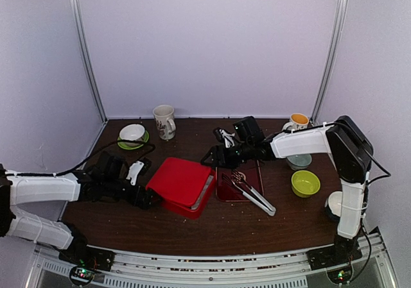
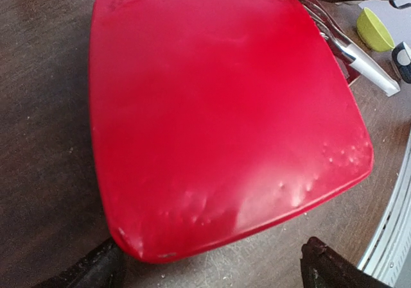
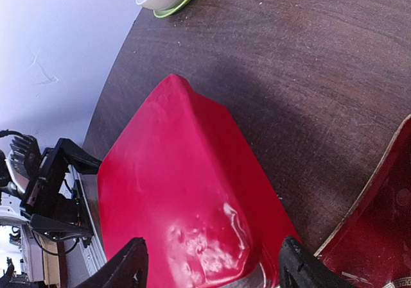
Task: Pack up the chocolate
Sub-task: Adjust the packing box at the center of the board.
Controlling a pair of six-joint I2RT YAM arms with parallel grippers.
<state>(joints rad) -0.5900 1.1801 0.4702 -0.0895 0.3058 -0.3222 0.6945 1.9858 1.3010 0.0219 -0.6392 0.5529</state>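
Near left: left gripper (image 2: 209, 274), fingers (image 2: 96, 272) spread wide at the near edge of the red box lid (image 2: 218, 108), gripping nothing. Just right of the lid: metal tongs (image 1: 253, 192) on a red tray (image 1: 225, 188). Farther back: right gripper (image 3: 209, 269), partly open astride the lid's far right corner; clamped or merely close, impossible to tell. Chocolate out of sight in every view.

The box (image 1: 182, 182) is placed mid-table, with the tray (image 1: 226, 188) just to its right. Tongs (image 1: 252, 193) are laid on the tray. A mug (image 1: 165, 121) is set behind the box.
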